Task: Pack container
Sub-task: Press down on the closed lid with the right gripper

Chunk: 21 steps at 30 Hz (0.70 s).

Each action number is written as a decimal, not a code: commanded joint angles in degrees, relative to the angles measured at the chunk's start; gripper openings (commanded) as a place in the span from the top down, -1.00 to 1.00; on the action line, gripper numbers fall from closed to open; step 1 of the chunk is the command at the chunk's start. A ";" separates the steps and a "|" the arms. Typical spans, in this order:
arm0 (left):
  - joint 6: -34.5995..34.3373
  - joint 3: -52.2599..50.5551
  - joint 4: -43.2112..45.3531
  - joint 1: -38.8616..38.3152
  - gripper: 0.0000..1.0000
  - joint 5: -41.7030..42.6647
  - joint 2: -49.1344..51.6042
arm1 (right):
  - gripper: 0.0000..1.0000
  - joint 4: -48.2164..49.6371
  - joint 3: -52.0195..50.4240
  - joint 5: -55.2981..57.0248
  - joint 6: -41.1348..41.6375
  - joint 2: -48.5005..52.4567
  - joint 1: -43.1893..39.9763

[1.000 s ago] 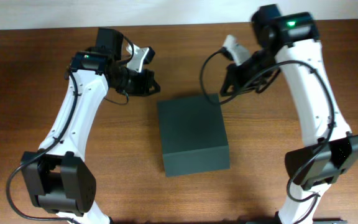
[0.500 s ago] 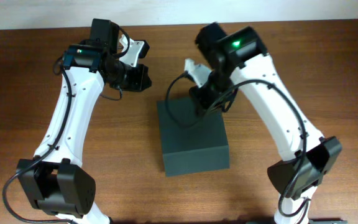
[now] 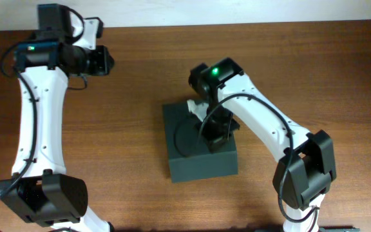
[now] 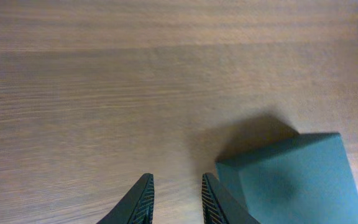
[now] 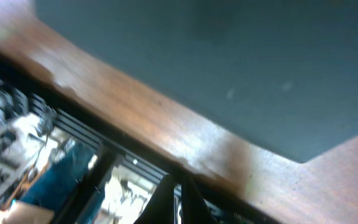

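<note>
A big dark green box, the container [image 3: 201, 151], sits in the middle of the brown wooden surface [image 3: 314, 58]. Its top is flat. It sits a little turned, not straight with the edge of the surface.

The left claw [image 3: 103, 61] is in the upper left of the overhead view, well apart from the container. In the left wrist view its two fingers [image 4: 143, 198] poke up from the bottom edge. They are a little apart. You can see bare wood between them and nothing is in them. One corner of the container shows in the lower right of that view, near the fingers.

The white right arm [image 3: 263, 122] reaches over the container from the right. The end of the arm is above the box top. In the right wrist view, the right claw [image 5: 179, 194] is at the bottom of the frame. Its tips look pressed together with nothing in them. That view is blurry. The dark top of the container fills the upper part of it.
</note>
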 commanded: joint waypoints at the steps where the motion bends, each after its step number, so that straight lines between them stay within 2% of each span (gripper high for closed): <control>1: 0.70 1.01 0.04 0.70 0.43 -0.50 -1.46 | 0.89 0.15 -3.74 -2.25 -3.50 -1.49 1.49; 11: 0.72 1.01 1.11 0.90 0.37 -0.52 -1.44 | 0.89 3.30 -11.10 -5.62 -6.95 -1.49 9.42; 21: 0.70 1.01 0.52 0.90 0.37 -0.46 -1.44 | 0.90 20.11 -16.41 6.64 2.80 -1.27 11.82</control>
